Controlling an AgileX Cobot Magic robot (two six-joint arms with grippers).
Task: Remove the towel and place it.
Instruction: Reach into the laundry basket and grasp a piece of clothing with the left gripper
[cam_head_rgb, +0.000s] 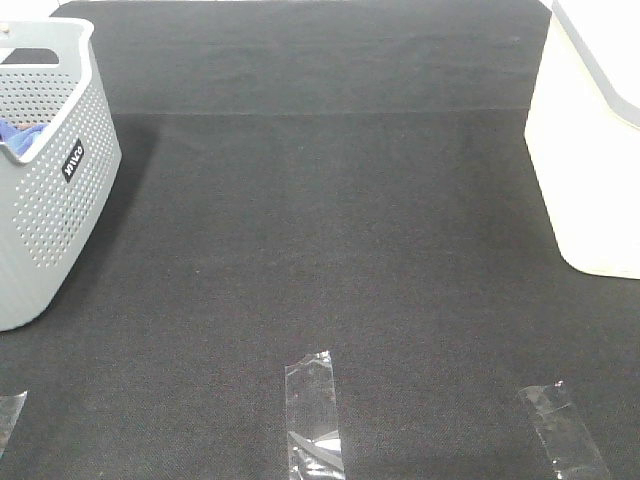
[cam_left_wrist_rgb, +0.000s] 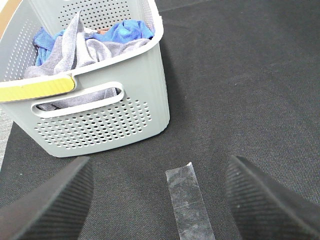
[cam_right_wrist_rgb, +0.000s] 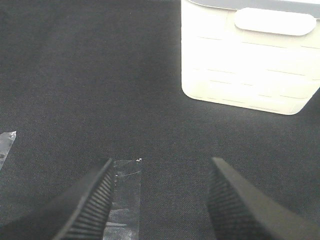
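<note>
The high camera looks steeply down on the black counter (cam_head_rgb: 330, 250), with the grey basket (cam_head_rgb: 60, 200) at its left edge and the white bin (cam_head_rgb: 590, 150) at its right, while one wrist camera peers low past the left pincer (cam_left_wrist_rgb: 160, 172) at that basket close by and the other past the right pincer (cam_right_wrist_rgb: 161, 167) at that bin, farther off.

Ahead of the left claw (cam_left_wrist_rgb: 159, 200), the grey basket (cam_left_wrist_rgb: 100, 125) dotted with holes holds a grey-purple towel (cam_left_wrist_rgb: 95, 52) and blue cloth (cam_left_wrist_rgb: 127, 30); ahead of the right claw (cam_right_wrist_rgb: 160, 200), a white bin (cam_right_wrist_rgb: 245, 65).
</note>
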